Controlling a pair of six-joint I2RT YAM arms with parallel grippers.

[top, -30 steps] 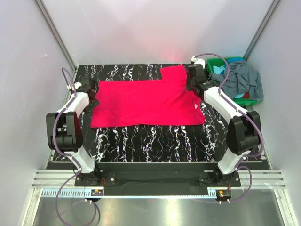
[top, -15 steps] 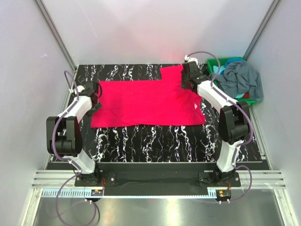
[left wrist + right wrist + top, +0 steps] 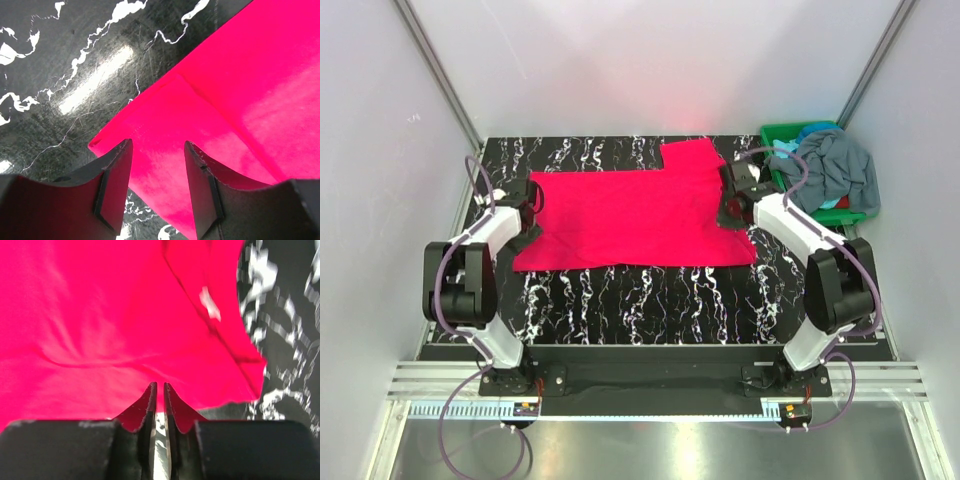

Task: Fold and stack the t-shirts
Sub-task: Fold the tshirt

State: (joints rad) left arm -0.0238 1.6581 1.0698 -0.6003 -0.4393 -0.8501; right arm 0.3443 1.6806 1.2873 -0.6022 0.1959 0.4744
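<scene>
magenta t-shirt (image 3: 630, 215) spread flat on table (image 3: 650, 295), between both grippers | left gripper (image 3: 157, 145): jaws apart, shirt's corner just beneath its tips | right gripper (image 3: 160, 385): jaws a narrow slit apart at shirt's edge, cannot tell if cloth is pinched | grey-blue t-shirt (image 3: 840, 165) heaped right of right gripper

Left arm (image 3: 480, 232) and right arm (image 3: 798, 222) are the same build: white rounded link shells, chunky black joint housings, thin purple cables (image 3: 473, 172) looping loose along each. Black base plate (image 3: 555, 380) with small bright screws, and a small board with an orange tag (image 3: 526, 406) under each base. Left gripper (image 3: 157, 150) has two matte black wedge fingers with flat inset pads (image 3: 107, 197). Right gripper (image 3: 160, 387) fingers are black, tapering to thin tips, with a blocky black body behind
</scene>
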